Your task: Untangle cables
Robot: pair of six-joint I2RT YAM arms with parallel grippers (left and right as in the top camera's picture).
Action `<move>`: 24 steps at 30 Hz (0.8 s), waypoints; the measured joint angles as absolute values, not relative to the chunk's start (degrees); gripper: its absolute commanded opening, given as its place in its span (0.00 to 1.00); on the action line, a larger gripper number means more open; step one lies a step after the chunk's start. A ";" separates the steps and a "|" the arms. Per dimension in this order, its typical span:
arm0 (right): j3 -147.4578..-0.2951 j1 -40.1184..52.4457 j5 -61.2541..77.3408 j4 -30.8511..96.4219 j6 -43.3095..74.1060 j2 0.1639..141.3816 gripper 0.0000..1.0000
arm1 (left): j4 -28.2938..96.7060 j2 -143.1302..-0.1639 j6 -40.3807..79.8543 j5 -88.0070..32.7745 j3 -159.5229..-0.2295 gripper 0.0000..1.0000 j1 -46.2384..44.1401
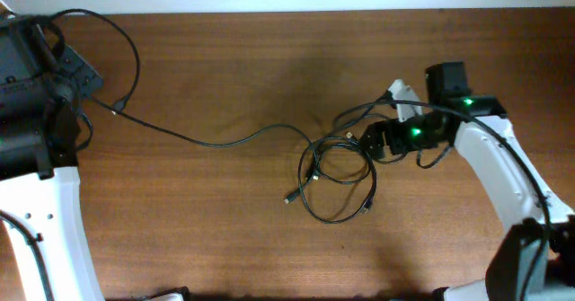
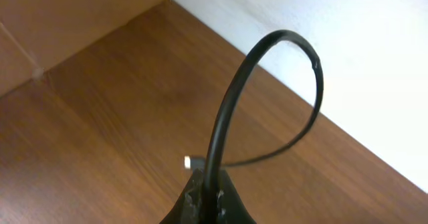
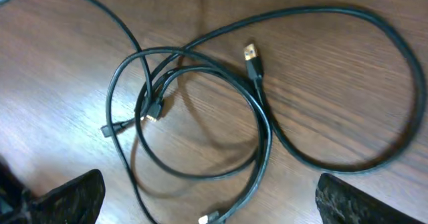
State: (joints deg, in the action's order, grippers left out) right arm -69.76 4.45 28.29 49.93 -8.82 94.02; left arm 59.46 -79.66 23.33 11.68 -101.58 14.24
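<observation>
A tangle of black cables (image 1: 337, 180) lies in loops right of the table's middle. One long cable (image 1: 198, 141) runs from it leftward and loops up to my left gripper (image 1: 72, 76). In the left wrist view the left gripper (image 2: 207, 187) is shut on this black cable (image 2: 231, 97), which arcs above it; a silver plug (image 2: 189, 162) shows just past the fingertips. My right gripper (image 1: 373, 144) hovers at the tangle's right edge. In the right wrist view it (image 3: 214, 204) is open wide over the coils (image 3: 194, 117), touching nothing. A gold USB plug (image 3: 251, 52) lies inside the loops.
A white piece is part of the right gripper. Loose plug ends lie at the tangle's lower left (image 1: 289, 198) and lower right (image 1: 366, 209). The white wall (image 2: 334, 43) borders the table's far edge.
</observation>
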 measured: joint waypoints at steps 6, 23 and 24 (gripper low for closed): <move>-69.76 5.52 27.77 49.52 -9.19 96.84 0.99 | 59.57 -79.66 28.25 -0.05 -101.58 0.00 14.26; -69.76 7.79 42.19 48.16 -27.75 96.82 0.99 | 50.00 -79.66 36.91 -20.10 -101.58 0.00 4.73; -69.76 8.71 43.40 46.65 -29.85 96.82 0.99 | 49.34 -79.66 37.19 -20.34 -101.58 0.00 4.05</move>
State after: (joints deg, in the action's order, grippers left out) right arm -69.76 8.71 43.40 46.65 -29.85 96.82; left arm 49.34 -79.66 37.19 -20.34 -101.58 4.05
